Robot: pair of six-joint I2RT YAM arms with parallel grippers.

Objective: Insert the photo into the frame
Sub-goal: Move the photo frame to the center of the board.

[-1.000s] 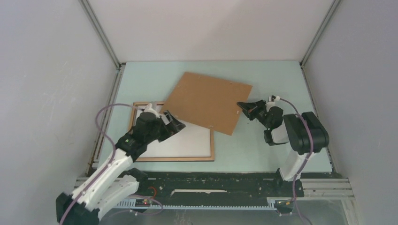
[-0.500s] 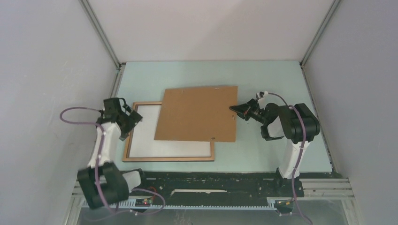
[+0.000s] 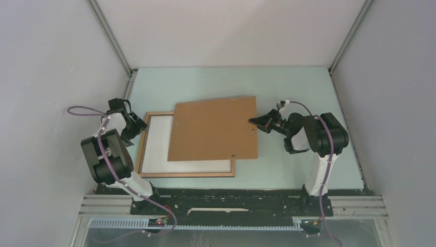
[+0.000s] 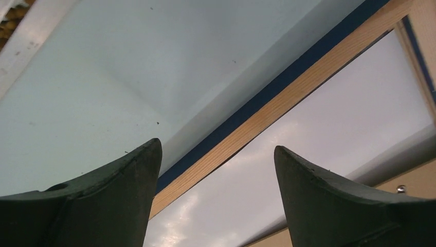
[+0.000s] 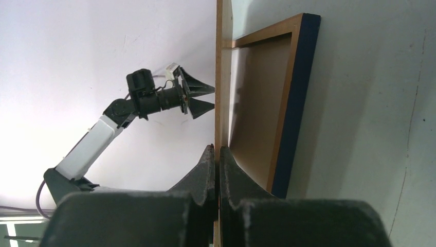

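Note:
The frame (image 3: 185, 174) lies flat left of the table's middle, wood-brown face up. Inside it shows the photo (image 3: 157, 144), plain white back up. My right gripper (image 3: 253, 122) is shut on the right edge of the brown backing board (image 3: 213, 128), which covers the frame's right part. The right wrist view has the jaws (image 5: 217, 148) pinched on the board's thin edge (image 5: 222, 77), beside the frame's navy side (image 5: 298, 103). My left gripper (image 3: 139, 126) stands open at the frame's left rail (image 4: 308, 77); rail and photo (image 4: 319, 139) lie between its fingers (image 4: 128, 180), untouched.
Grey walls close the table in on three sides, with aluminium posts (image 3: 110, 38) at the back corners. A black rail (image 3: 231, 198) runs along the near edge between the arm bases. The pale green tabletop (image 3: 288, 87) shows behind and to the right of the board.
My left arm has swung off the photo and back to the frame's left rail. The right gripper has carried the board left and turned it square over the frame.

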